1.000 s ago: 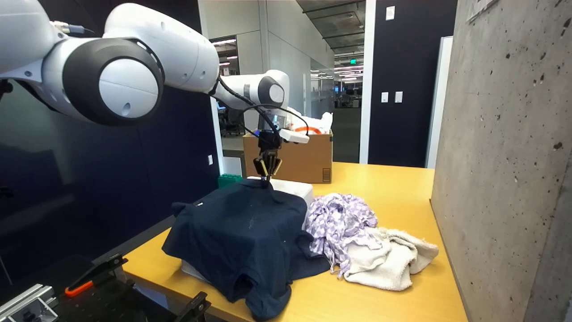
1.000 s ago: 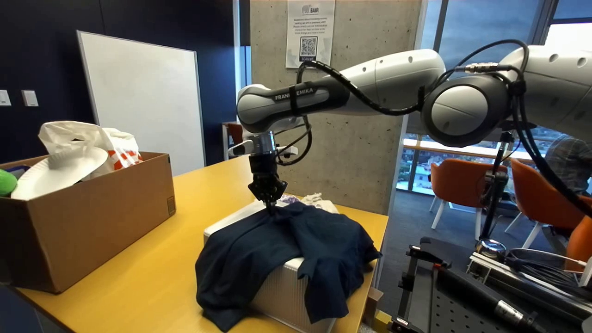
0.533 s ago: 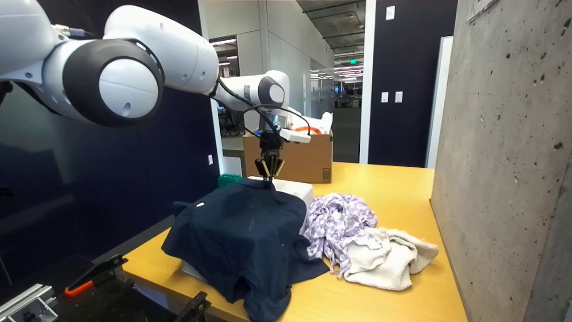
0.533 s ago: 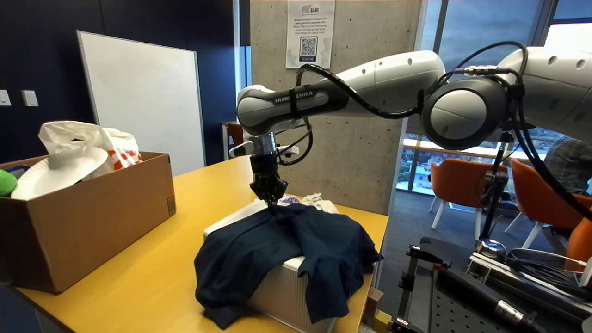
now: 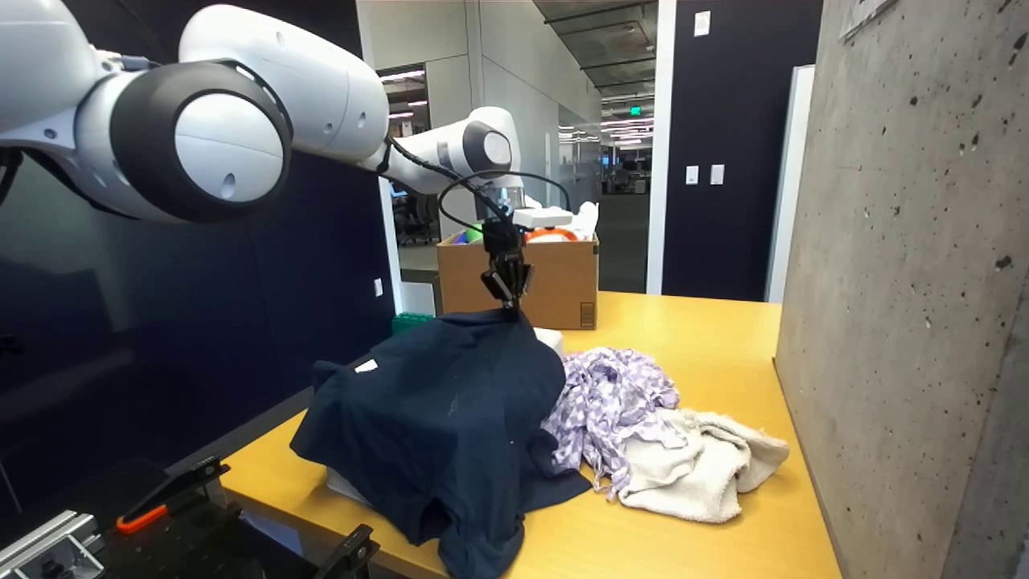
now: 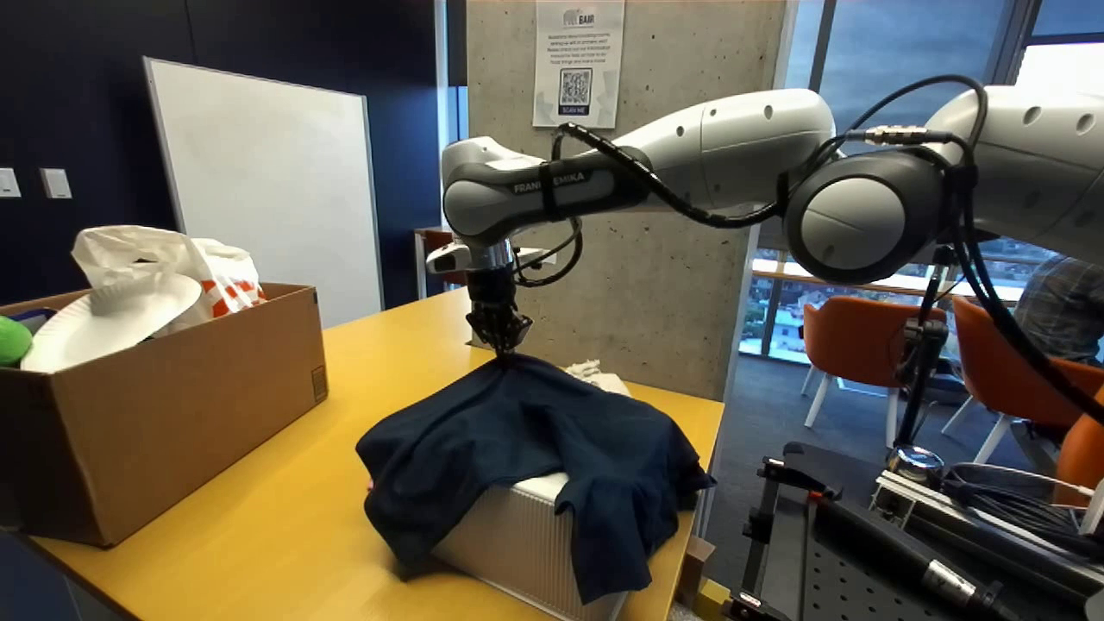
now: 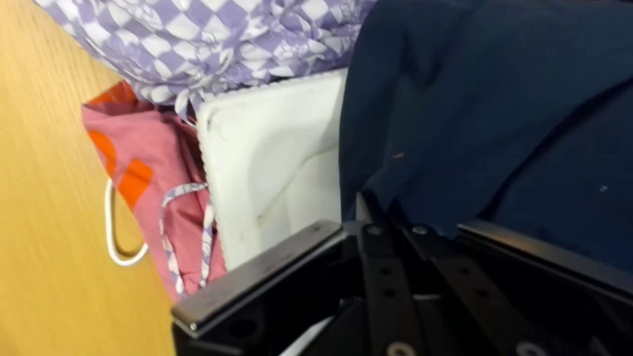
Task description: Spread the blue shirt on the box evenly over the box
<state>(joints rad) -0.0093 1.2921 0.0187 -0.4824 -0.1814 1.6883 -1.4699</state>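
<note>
The blue shirt (image 5: 450, 402), dark navy, drapes over most of the white box in both exterior views (image 6: 604, 440). My gripper (image 5: 511, 307) is shut on the shirt's far edge and holds it up in a peak above the box (image 6: 504, 355). White box surface shows at the far corner (image 5: 550, 338) and on the ribbed side (image 6: 517, 535). In the wrist view, a strip of the box top (image 7: 277, 163) lies bare left of the shirt (image 7: 470, 123). The gripper (image 7: 378, 202) shows there with fingertips close together against the fabric.
A purple-and-white cloth (image 5: 611, 394) and a beige cloth (image 5: 707, 466) lie beside the box, near a concrete wall (image 5: 900, 281). A full cardboard box (image 6: 198, 397) stands behind. A pink cloth (image 7: 148, 163) lies against the white box's end.
My gripper has risen and shifted slightly right in an exterior view, pulling the shirt's edge up with it. The lifted shirt now hides more of the box top in both exterior views.
</note>
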